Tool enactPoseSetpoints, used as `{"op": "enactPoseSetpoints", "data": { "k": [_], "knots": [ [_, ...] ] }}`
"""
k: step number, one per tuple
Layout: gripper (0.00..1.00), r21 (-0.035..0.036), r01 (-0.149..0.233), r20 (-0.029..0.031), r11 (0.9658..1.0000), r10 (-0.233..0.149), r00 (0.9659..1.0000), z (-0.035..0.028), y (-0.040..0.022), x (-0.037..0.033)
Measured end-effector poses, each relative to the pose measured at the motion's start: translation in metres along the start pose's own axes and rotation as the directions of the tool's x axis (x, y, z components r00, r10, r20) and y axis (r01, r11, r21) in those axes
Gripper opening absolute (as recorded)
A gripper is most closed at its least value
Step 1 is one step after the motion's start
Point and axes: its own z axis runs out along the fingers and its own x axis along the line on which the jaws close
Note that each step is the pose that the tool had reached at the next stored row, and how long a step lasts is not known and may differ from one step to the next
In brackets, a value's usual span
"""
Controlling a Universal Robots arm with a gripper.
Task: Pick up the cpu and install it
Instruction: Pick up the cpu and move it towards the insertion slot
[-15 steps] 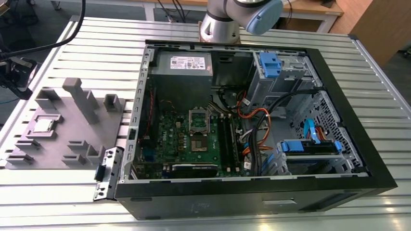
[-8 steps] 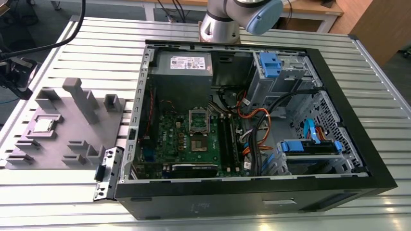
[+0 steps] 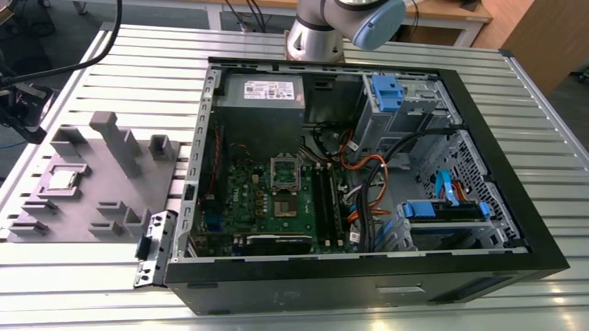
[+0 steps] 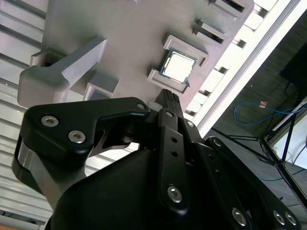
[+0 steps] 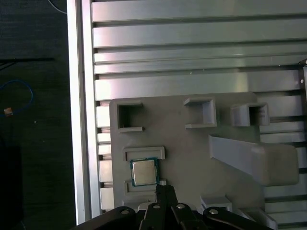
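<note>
Fingers (image 5: 165, 192) seemingly closed and empty, tips near cpu (image 5: 144, 172) in grey holder (image 5: 192, 153).

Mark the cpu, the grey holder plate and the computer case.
cpu (image 5: 144, 171): first wrist view, metal top's middle.
grey holder plate (image 5: 192, 153): first wrist view, bare flat surface.
computer case (image 3: 322, 284): exterior view, black outer wall.

the cpu (image 5: 144, 172) is dull silver metal, its holder (image 5: 192, 153) matt grey plastic, the table (image 5: 192, 52) ribbed metal.

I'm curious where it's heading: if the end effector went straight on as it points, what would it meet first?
Probably the cpu, or the tray around it; the end effector points there, but depth is unclear.
</note>
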Motion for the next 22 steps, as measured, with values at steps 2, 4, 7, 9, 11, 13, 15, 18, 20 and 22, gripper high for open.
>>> {"op": "enactPoseSetpoints", "data": {
  "k": [2,4,7,9,11,13,15,18,20,22],
  "knots": [
    [0.11,-0.0001,0.0,0.0001,1.0,0.0,1.0,0.0002,-0.0001,0.0001],
    [0.11,-0.0002,0.0,0.0003,1.0,0.0,1.0,0.0013,-0.0001,0.0005],
    [0.11,0.0,0.0,0.0002,1.0,0.0,1.0,0.004,-0.0003,0.0028],
    [0.11,-0.0001,0.0,0.0003,1.0,0.0,1.0,0.0074,-0.0007,0.005],
    [0.11,0.0001,0.0,0.0002,1.0,0.0,1.0,0.0107,-0.001,0.0074],
    [0.11,0.0008,0.0,0.0001,1.0,0.0,1.0,0.014,-0.0014,0.01],
    [0.11,0.001,0.0,0.0004,1.0,0.0,1.0,0.0177,-0.0017,0.0121],
    [0.11,0.0012,0.0,0.0003,1.0,0.0,1.0,0.0231,-0.0021,0.0134],
    [0.11,0.0013,0.0,0.0003,1.0,0.0,1.0,0.0266,-0.0022,0.0139],
    [0.11,0.0013,0.0,0.0002,1.0,0.0,1.0,0.0302,-0.0024,0.0144]
  ]
}}
